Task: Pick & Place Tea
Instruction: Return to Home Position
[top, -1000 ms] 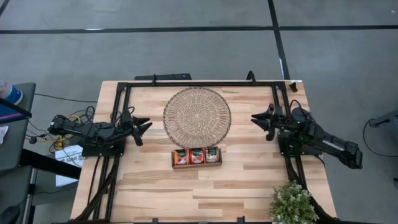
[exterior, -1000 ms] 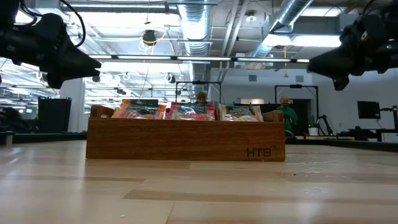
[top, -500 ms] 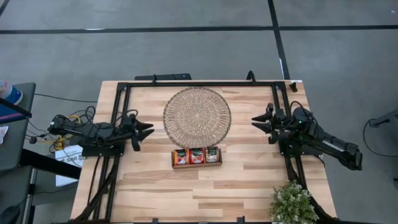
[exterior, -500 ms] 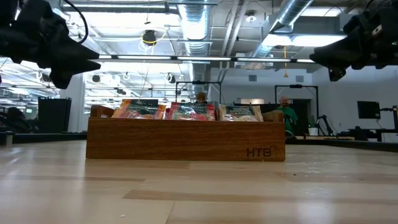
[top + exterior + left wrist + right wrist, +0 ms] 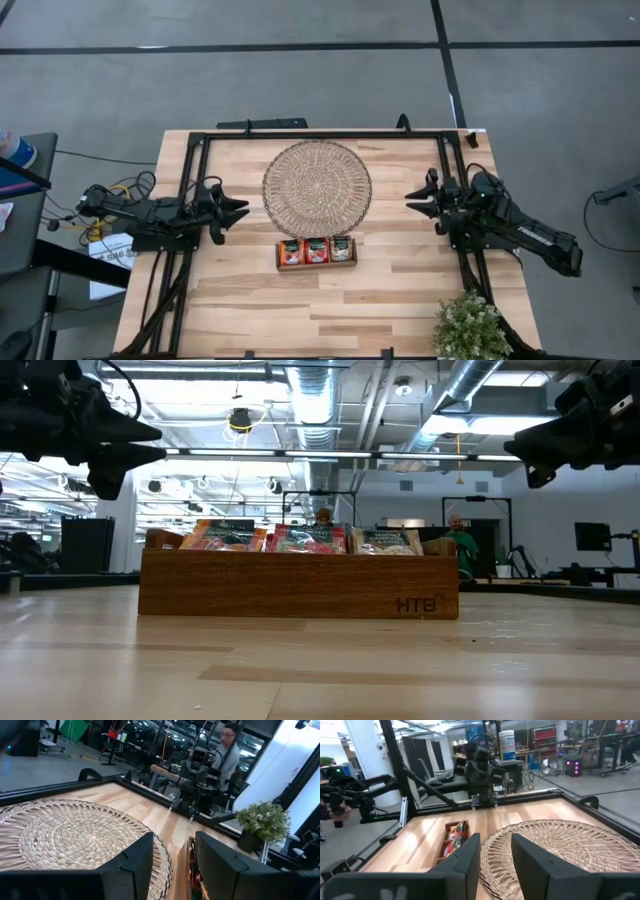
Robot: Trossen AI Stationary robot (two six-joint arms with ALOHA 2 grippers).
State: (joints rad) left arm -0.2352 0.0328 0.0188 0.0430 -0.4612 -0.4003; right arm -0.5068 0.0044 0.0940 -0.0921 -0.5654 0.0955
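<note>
Listing tea sachets (image 5: 316,251): upright in the wooden tray (image 5: 300,585). We judge them light, thin, crinkly; pinch a top edge. Released and empty: left hand (image 5: 240,207), right hand (image 5: 418,200), flanking the mat (image 5: 316,185).

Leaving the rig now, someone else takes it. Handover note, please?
Left gripper: open, empty, raised at the left side of the table, beside the mat.
Right gripper: open, empty, raised at the right side.
Tea: in the tray, sachets in all three compartments; none seen on the mat.
Done: placing, by what shows.
Left: park both arms.
</note>
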